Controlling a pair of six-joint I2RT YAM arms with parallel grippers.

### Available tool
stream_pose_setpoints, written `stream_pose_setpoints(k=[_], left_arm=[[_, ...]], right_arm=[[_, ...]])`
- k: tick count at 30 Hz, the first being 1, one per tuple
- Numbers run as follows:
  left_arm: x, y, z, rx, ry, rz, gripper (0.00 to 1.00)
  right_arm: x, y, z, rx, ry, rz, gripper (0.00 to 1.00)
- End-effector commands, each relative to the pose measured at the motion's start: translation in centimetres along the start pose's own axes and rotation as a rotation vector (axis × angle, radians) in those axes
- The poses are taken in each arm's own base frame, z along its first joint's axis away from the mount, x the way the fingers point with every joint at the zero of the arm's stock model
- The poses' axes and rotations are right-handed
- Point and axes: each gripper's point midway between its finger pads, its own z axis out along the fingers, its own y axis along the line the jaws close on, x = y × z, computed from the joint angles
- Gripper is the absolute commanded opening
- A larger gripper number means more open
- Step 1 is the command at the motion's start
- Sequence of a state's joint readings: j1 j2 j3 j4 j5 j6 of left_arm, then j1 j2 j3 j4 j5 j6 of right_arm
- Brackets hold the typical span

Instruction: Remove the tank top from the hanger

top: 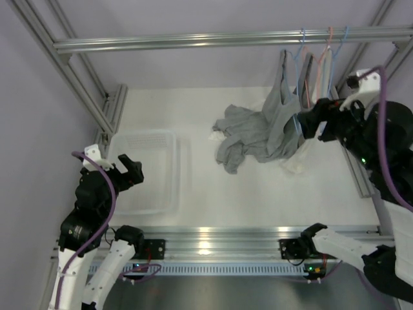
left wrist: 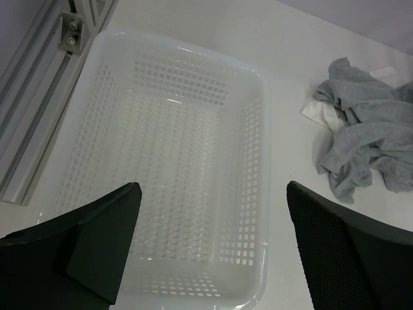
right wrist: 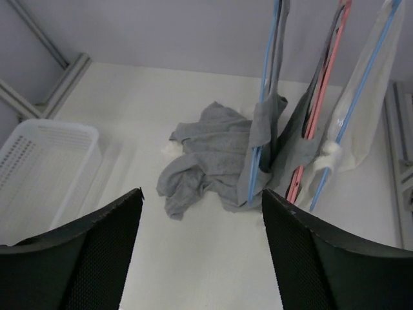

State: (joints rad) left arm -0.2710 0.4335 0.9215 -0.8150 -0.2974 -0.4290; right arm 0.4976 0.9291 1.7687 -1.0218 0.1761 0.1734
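Three hangers hang from the rail at the back right. A grey tank top hangs on the left blue hanger, its hem sagging onto a grey clothes pile on the table. A pink hanger carries another grey garment. The right blue hanger carries a white garment. My right gripper is open and empty, just right of the hanging tank top and not touching it; in the right wrist view it faces the hangers. My left gripper is open and empty over the basket.
A white perforated basket sits at the left; it also shows in the left wrist view, empty. The grey pile lies right of it with a white cloth under it. Aluminium frame posts border the table.
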Motion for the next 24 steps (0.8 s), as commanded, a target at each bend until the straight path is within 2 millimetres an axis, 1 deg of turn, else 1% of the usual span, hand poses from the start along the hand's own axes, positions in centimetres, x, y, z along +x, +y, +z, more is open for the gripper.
stream_pose_setpoints(k=[1,2,3,4,5,6,7,8,9,10,11,13,14,15,18,20,22,23,24], left_arm=[[-0.9,-0.2,0.0,0.012,-0.05,-0.026,0.99],[-0.9,-0.3,0.0,0.013,-0.05,-0.027,0.99],[-0.9,-0.3,-0.1,0.014,-0.052,-0.028,0.99],[-1.0,-0.3,-0.1,0.014,-0.055,-0.029,0.99],[-1.0,-0.3,-0.2,0.016,-0.056,-0.029,0.99],[-1.0,-0.3,-0.2,0.017,-0.058,-0.03,0.99],[-0.9,-0.3,-0.1,0.017,-0.054,-0.029,0.99],[-0.9,-0.3,-0.1,0.02,-0.053,-0.028,0.99],[-0.9,-0.4,-0.1,0.024,-0.055,-0.028,0.99],[-0.9,-0.4,-0.1,0.024,-0.055,-0.026,0.99],[-0.9,-0.5,-0.2,0.026,-0.054,-0.025,0.99],[-0.9,-0.5,-0.3,0.033,-0.058,-0.028,0.99],[-0.9,-0.5,-0.4,0.034,-0.059,-0.029,0.99],[-1.0,-0.5,-0.4,0.036,-0.061,-0.029,0.99],[-1.0,-0.6,-0.4,0.04,-0.061,-0.028,0.99],[-0.9,-0.7,-0.4,0.042,-0.06,-0.026,0.99],[-0.9,-0.6,-0.4,0.04,-0.059,-0.024,0.99],[-1.0,-0.7,-0.4,0.042,-0.063,-0.027,0.99],[-1.0,-0.7,-0.4,0.046,-0.064,-0.026,0.99]], right_arm=[[-1.0,-0.7,6.0,0.107,0.056,-0.101,0.7],[-2.1,-1.0,6.3,0.131,0.037,-0.125,0.68],[-2.2,-1.4,7.2,0.159,0.046,-0.141,0.68],[-2.2,-1.7,8.8,0.184,0.058,-0.152,0.64],[-2.7,-1.5,9.4,0.172,0.048,-0.157,0.61],[-2.9,-1.3,10.1,0.159,0.043,-0.163,0.55],[-2.6,-1.2,11.6,0.151,0.061,-0.167,0.54],[-3.2,-1.2,12.1,0.155,0.045,-0.169,0.54],[-3.1,-1.5,12.8,0.168,0.053,-0.171,0.53],[-2.6,-2.3,14.0,0.2,0.077,-0.172,0.52],[-2.6,-2.9,14.3,0.219,0.08,-0.17,0.51],[-2.1,-4.2,14.9,0.264,0.095,-0.168,0.5],[-2.1,-4.3,14.8,0.267,0.093,-0.167,0.5],[-2.5,-3.9,14.4,0.246,0.074,-0.162,0.5],[-2.8,-3.1,13.6,0.192,0.057,-0.155,0.52],[-3.4,-3.0,12.6,0.188,0.031,-0.146,0.52],[-3.8,-3.7,12.2,0.227,0.021,-0.151,0.53],[-3.7,-4.1,12.3,0.235,0.029,-0.185,0.53],[-3.2,-4.9,13.1,0.259,0.053,-0.188,0.52]])
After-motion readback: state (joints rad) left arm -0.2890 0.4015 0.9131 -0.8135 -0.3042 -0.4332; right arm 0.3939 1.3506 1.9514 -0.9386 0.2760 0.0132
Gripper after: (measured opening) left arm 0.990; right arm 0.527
